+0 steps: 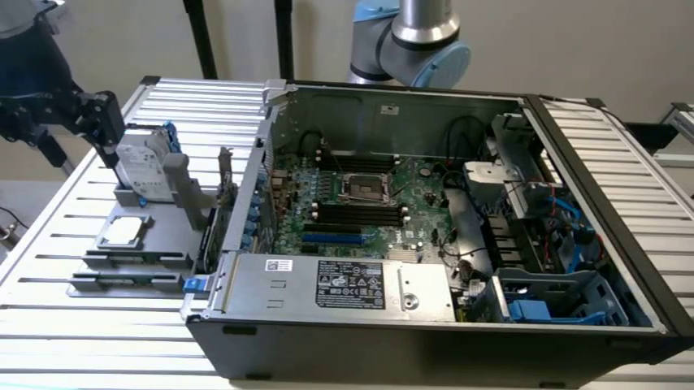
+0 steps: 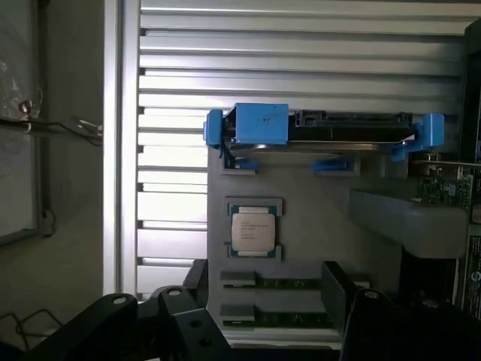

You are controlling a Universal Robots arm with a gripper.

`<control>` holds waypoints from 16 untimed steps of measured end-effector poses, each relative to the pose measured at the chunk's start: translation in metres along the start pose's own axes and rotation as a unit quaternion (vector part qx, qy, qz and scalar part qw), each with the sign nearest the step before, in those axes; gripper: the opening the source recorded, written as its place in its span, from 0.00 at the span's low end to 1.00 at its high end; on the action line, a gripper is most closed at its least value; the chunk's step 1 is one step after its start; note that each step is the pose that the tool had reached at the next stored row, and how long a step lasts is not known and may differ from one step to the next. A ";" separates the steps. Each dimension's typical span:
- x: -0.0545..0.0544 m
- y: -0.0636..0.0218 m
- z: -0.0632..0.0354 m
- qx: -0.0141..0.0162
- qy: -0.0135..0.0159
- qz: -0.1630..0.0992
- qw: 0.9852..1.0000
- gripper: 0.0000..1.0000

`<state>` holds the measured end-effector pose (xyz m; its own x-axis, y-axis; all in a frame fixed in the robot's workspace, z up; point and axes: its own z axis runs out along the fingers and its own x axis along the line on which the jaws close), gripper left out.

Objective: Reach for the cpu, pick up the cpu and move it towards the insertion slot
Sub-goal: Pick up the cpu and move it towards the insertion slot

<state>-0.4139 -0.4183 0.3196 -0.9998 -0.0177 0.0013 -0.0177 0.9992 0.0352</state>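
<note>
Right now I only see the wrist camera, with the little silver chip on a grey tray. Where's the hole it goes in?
Observer: The insertion slot is inside the open computer case, toward the exterior view's right of the cpu.
Operator: What's next to it?
Observer: Long black memory slots run on both sides of it.
Operator: Where's my gripper?
Observer: The gripper hangs open near the upright hard drive, apart from the cpu.
</note>
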 end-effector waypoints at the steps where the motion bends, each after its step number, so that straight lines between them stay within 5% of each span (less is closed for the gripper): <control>1: 0.000 -0.0004 0.0019 0.000 0.000 0.000 1.000 0.71; 16: -0.004 -0.0057 0.0289 0.000 0.000 0.000 1.000 0.71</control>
<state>-0.4100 -0.4229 0.2904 -0.9998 -0.0177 0.0013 -0.0176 0.9992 0.0352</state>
